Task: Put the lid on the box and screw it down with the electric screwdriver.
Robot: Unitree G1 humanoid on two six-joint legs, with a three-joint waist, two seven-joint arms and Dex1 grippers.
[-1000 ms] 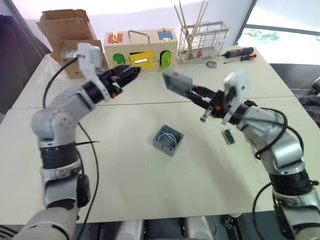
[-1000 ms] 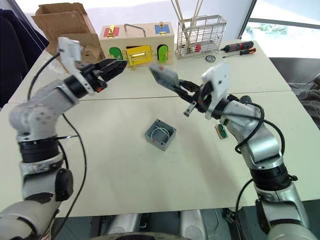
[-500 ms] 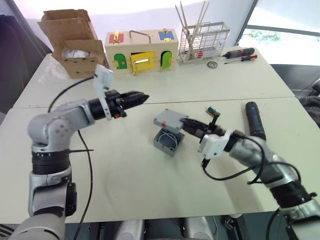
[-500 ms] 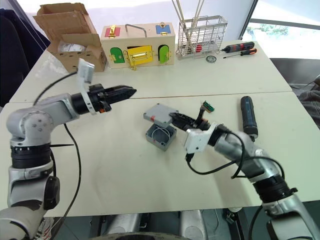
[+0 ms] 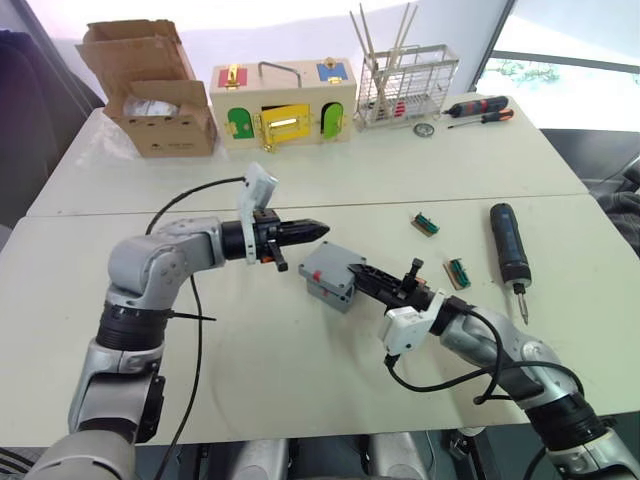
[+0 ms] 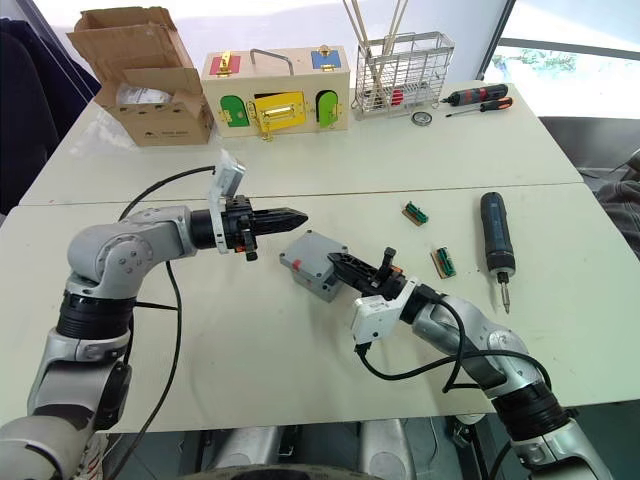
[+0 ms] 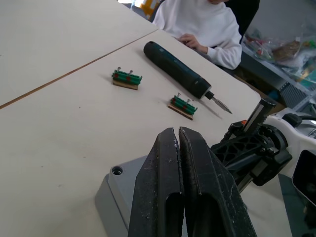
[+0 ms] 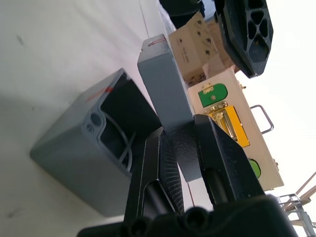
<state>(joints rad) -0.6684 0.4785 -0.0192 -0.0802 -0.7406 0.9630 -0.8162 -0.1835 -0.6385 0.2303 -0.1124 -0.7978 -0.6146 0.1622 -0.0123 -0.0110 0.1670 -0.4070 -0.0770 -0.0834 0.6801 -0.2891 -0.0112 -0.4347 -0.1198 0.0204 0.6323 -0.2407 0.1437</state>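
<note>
Since the lid (image 5: 330, 269) is a thin, stiff, light plastic plate pinched by one edge, I judge it apt to pivot in the grip; in the eye views the right gripper (image 5: 362, 275) reaches low and leftward from the near right, clamped on that edge, with the lid over the box (image 6: 305, 273) at mid-table, while the left gripper (image 5: 308, 229), fingers pressed together, points right just beyond it and the electric screwdriver (image 5: 508, 245) lies well apart at right. From the left wrist, those closed fingers (image 7: 163, 187) hang above a holed corner, the driver lying beyond two small green parts (image 7: 127, 79). From the right wrist, the fingers (image 8: 217, 153) grip the lid's edge, tilted over the open box (image 8: 89, 158), not yet seated.
</note>
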